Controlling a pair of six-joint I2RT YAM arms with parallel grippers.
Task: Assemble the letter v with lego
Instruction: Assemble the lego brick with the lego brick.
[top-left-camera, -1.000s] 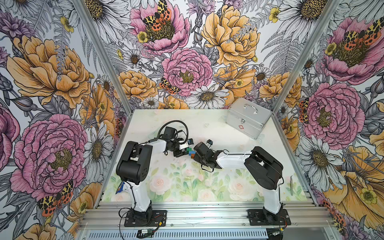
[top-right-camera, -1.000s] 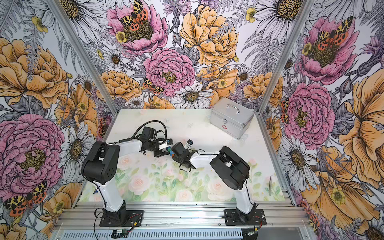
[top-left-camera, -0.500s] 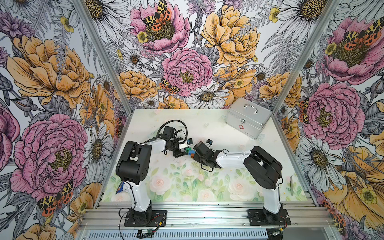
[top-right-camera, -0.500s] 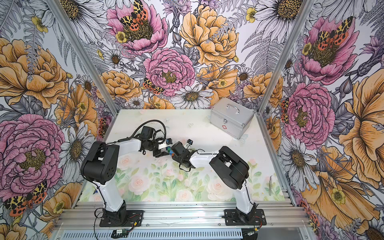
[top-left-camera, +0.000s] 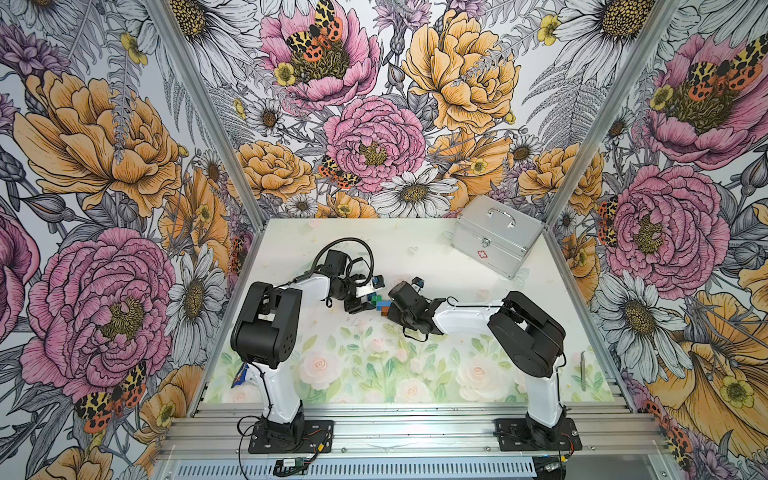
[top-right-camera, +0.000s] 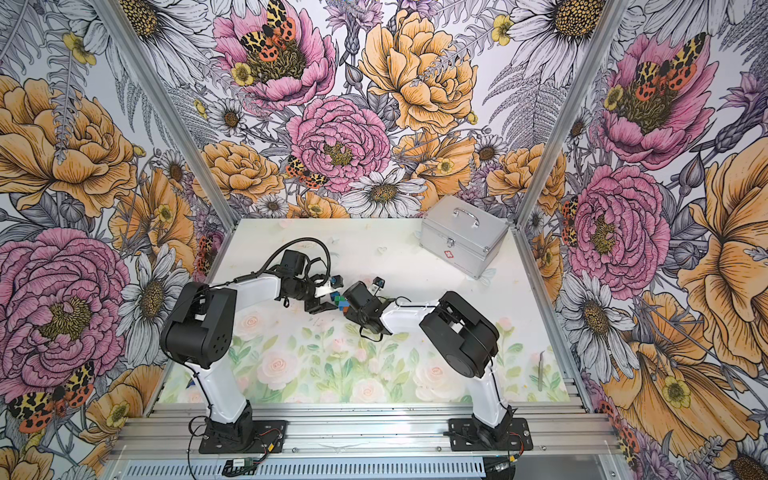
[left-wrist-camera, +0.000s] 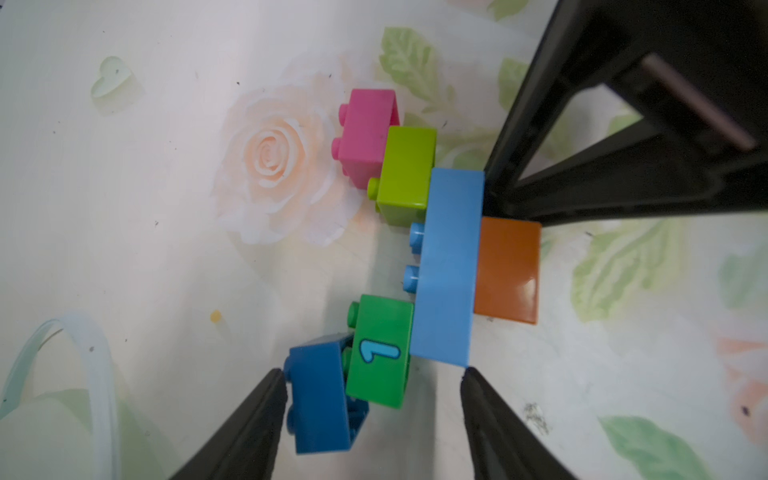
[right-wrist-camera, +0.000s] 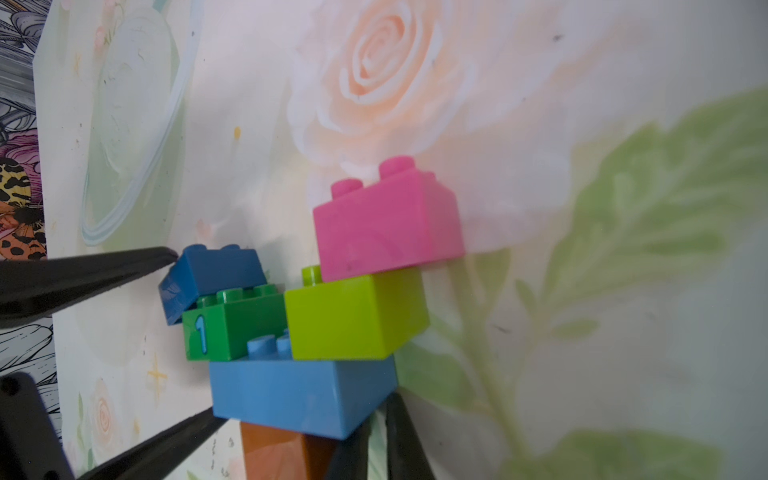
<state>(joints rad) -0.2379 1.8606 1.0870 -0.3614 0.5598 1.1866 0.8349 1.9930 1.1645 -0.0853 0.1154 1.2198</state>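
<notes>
The lego letter v (left-wrist-camera: 446, 266) lies flat on the mat, seen small in both top views (top-left-camera: 380, 305) (top-right-camera: 341, 303). An orange brick (left-wrist-camera: 507, 270) sits under the light blue bar (right-wrist-camera: 299, 395). Lime (right-wrist-camera: 357, 316) and pink (right-wrist-camera: 386, 228) bricks form one arm. The green brick (left-wrist-camera: 380, 349) carries a dark blue brick (left-wrist-camera: 320, 403) that sits tilted, not pressed flat. My left gripper (left-wrist-camera: 372, 380) spans this arm, one fingertip on the dark blue brick, the other on the bar's corner. My right gripper (right-wrist-camera: 380, 419) is shut, its tips against the bar beside the orange brick.
A silver metal case (top-left-camera: 496, 241) (top-right-camera: 463, 239) stands at the back right of the table. Thin metal tweezers (top-left-camera: 583, 370) lie near the front right edge. Both arms meet at the table's middle, their wrists close together.
</notes>
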